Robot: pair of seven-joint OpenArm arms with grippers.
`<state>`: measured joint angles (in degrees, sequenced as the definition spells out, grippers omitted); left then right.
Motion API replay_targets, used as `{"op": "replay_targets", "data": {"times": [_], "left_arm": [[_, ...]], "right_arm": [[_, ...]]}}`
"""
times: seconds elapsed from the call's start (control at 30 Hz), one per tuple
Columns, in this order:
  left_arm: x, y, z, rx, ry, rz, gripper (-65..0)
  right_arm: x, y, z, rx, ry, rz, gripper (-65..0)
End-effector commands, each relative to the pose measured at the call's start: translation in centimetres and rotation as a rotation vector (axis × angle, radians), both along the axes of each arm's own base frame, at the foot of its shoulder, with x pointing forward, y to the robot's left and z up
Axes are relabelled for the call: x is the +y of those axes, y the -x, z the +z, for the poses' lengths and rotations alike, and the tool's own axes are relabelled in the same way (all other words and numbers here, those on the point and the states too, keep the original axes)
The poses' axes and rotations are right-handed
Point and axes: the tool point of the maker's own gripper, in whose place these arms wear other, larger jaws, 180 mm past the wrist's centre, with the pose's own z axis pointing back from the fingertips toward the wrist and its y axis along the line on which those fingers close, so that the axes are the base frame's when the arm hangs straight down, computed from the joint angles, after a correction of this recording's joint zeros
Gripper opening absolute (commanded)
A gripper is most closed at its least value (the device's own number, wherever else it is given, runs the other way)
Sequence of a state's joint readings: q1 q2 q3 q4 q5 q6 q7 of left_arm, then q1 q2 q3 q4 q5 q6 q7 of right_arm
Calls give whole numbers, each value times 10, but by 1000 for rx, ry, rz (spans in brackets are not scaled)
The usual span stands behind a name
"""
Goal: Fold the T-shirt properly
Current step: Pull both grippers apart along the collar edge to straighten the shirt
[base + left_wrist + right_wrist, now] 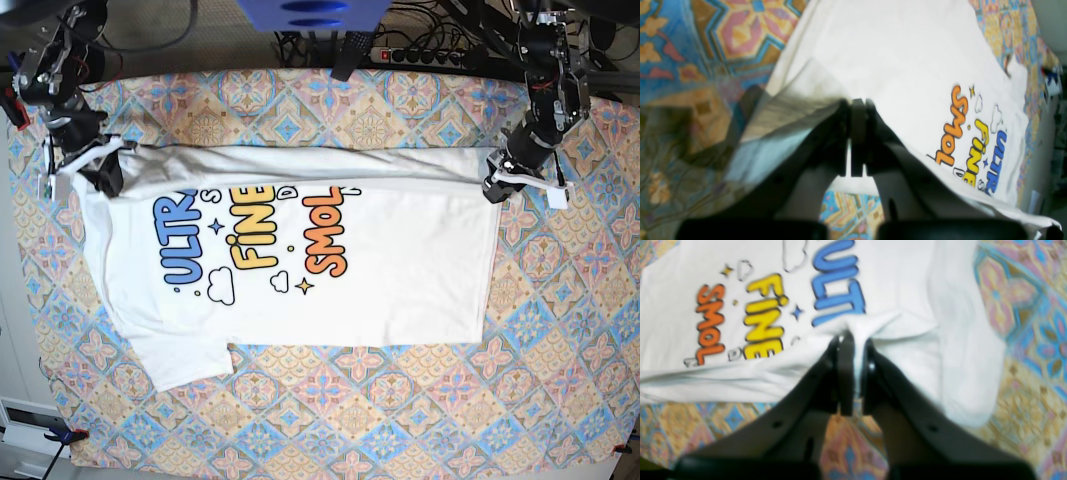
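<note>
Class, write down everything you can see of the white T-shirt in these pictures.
The T-shirt is white, soft cotton-like cloth, printed side up with blue, yellow and orange cartoon letters, clouds and stars. It lies sideways on the patterned tablecloth, its far long edge folded over toward the print and cutting off some letters. One short sleeve sticks out at the near left. The right gripper and left gripper each pinch an end of that fold.

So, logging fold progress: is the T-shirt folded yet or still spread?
Partly folded: the T-shirt lies mostly flat, but its far edge is doubled over the print's top, one sleeve still out.

Patterned tablecloth, cables behind
</note>
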<state>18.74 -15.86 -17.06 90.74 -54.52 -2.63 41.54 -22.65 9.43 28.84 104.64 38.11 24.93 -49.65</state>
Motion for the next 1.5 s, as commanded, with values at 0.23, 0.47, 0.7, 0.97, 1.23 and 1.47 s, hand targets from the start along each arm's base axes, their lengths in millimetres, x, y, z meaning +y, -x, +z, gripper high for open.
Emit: {"op": "replay_targets", "data": {"times": [0.23,0.47,0.7,0.97,1.23,1.47], "left_arm": [[14,-36,1,-40,21,45,-648],[15,-48,3,-55,34,55,-500],[14,-30,12,-28,31,15,-345],[12,23,12,31,-9,-13,-346],[20,43,-24,133,28,37,-346],[-3,23,-43,147,101,37,-347]], "right_arm": [[-9,-34,-13,-11,-75,-43,-647],[14,-51,-25,4,-126,10,-496],[17,-44,4,-53,-58,48,-372],[10,-2,6,-2,14,64,-371],[9,7,-1,26,12,60,-371],[9,8,-2,30,13,59,-371]]}}
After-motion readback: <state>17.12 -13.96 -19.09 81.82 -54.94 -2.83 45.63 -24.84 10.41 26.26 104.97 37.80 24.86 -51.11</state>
